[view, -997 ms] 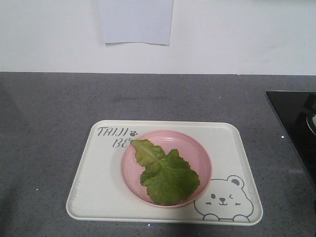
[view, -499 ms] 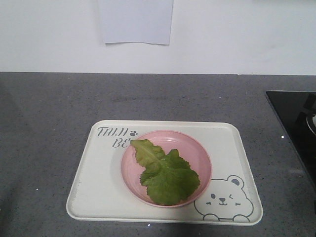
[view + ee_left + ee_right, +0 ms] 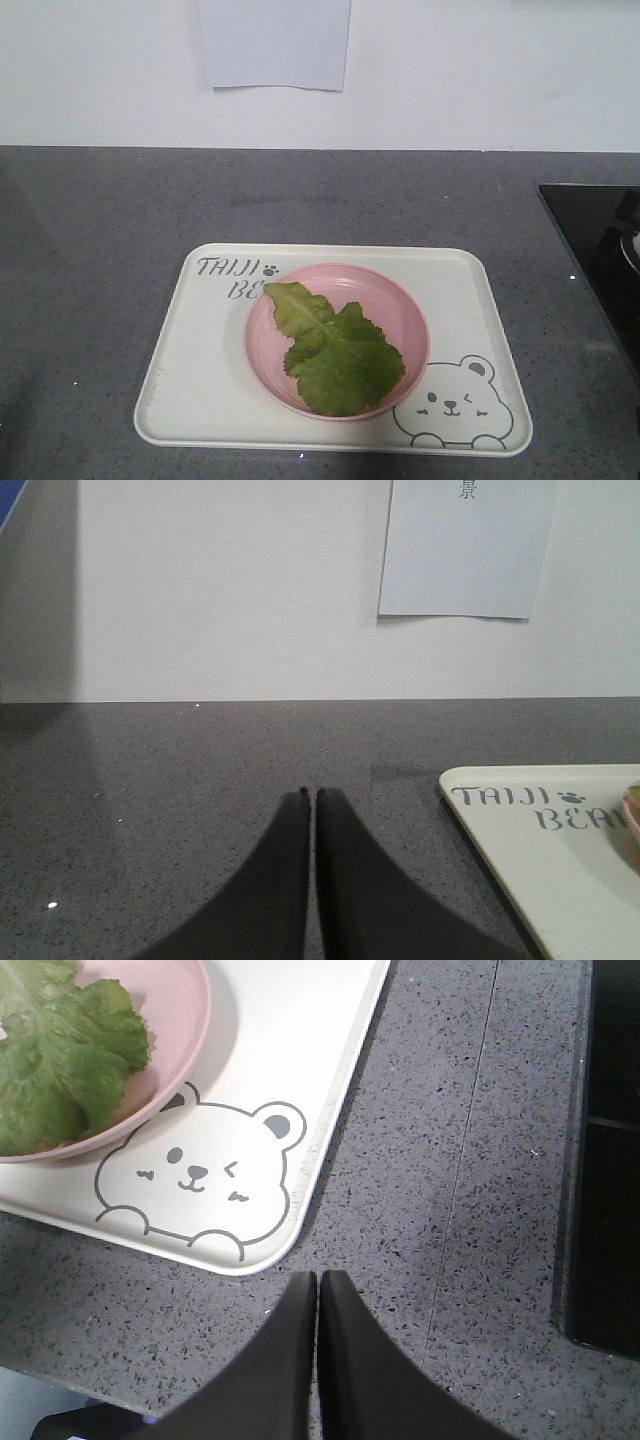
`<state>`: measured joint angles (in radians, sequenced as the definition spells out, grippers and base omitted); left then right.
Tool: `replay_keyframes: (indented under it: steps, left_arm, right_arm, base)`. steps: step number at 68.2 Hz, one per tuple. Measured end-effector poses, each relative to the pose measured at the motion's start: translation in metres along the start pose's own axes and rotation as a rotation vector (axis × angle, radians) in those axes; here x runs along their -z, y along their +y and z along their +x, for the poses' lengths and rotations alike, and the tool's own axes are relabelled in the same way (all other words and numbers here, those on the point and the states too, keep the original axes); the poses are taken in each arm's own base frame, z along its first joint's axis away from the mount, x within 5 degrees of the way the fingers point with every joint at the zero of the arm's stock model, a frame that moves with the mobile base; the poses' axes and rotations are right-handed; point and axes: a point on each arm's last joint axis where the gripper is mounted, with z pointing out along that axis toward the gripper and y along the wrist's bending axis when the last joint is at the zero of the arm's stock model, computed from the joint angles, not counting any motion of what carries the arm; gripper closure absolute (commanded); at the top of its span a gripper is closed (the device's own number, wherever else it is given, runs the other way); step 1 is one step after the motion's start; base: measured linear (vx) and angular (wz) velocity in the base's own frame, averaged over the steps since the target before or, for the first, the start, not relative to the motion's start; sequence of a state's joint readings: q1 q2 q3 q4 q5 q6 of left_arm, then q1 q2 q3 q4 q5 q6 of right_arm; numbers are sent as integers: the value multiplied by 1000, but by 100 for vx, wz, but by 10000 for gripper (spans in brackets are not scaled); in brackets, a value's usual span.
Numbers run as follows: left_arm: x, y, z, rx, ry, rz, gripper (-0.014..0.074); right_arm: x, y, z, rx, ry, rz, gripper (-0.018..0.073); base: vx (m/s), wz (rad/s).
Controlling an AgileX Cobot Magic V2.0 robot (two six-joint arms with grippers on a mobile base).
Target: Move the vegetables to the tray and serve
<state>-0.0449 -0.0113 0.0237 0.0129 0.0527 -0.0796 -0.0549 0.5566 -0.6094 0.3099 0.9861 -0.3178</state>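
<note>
Grey counter (image 3: 100, 260) bears tray (image 3: 200, 390); pink plate (image 3: 400, 310) holds lettuce (image 3: 335, 350)

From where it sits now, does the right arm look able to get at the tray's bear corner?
Probably yes. The right gripper, shut and empty, sits just off the tray near the bear drawing, with only bare grey countertop between them. It would have to open first to grip the rim.
</note>
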Motion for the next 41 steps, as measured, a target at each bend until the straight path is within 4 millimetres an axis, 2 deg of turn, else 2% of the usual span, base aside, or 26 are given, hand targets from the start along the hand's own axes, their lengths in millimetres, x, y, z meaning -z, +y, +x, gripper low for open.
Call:
replay_keyframes:
  steps: [23, 32, 41]
  left_arm:
    - [0, 0, 0, 0, 0, 0, 604]
    - [0, 0, 0, 0, 0, 0, 604]
    - [0, 0, 0, 0, 0, 0, 604]
  right_arm:
    - [0, -3, -2, 14, -20, 28, 566]
    - [1, -6, -5, 11, -118, 70, 566]
    - [-3, -12, 4, -24, -231, 152, 566]
  base:
    - [0, 0]
    - [0, 0]
    - [0, 0]
